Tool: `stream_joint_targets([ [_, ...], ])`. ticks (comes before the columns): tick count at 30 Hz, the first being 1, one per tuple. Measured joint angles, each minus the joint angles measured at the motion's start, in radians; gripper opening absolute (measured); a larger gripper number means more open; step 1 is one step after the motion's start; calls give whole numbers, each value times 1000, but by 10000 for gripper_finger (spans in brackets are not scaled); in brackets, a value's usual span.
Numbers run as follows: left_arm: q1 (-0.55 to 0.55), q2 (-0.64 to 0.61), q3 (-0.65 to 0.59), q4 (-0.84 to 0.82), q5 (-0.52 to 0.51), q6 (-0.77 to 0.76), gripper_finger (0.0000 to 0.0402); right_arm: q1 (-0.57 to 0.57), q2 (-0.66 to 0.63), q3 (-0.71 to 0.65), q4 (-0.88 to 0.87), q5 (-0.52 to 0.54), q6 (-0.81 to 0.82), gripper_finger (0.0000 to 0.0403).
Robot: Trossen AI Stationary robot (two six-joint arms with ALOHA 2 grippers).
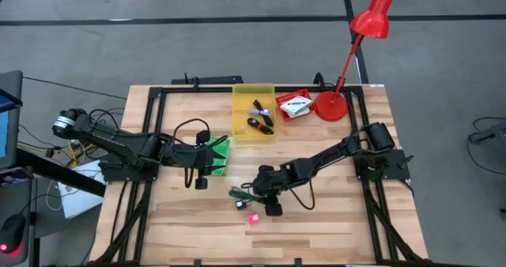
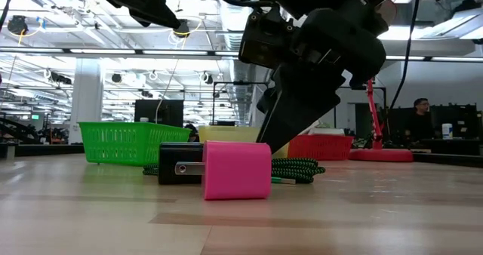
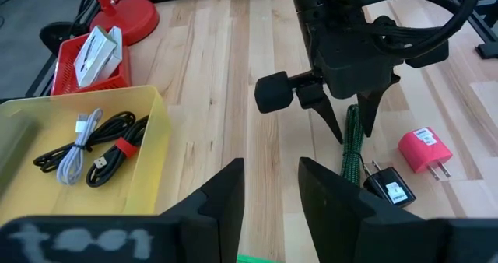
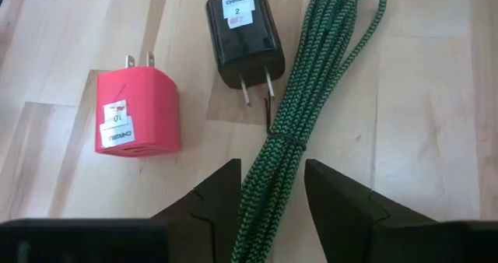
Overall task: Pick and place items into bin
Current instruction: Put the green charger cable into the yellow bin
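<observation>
Near the table's middle lie a coiled green braided cable, a black wall charger and a pink-red wall charger, flat on the wood and close together. My right gripper is open, low over the cable's near end, one finger on each side of the coil. My left gripper is open and waits above a green basket at the table's left. The yellow bin at the far edge holds bundled black and white cables. White packets lie in a red basket. My right gripper comes from above, pointing down, its open fingers across the green cable's bundled end, which lies on the table. Whether the fingers touch the cable I cannot tell.
A red desk lamp stands at the far right, next to the red basket. A black frame runs around the table's edges. Bare wood stretches between the chargers and the yellow bin. A person sits in the room behind.
</observation>
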Motion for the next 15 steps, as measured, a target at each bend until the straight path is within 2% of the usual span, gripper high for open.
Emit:
stream_joint_targets([
  [15, 0, 0, 0, 0, 0, 0, 112, 4, 0, 0, 0, 0, 7, 137],
])
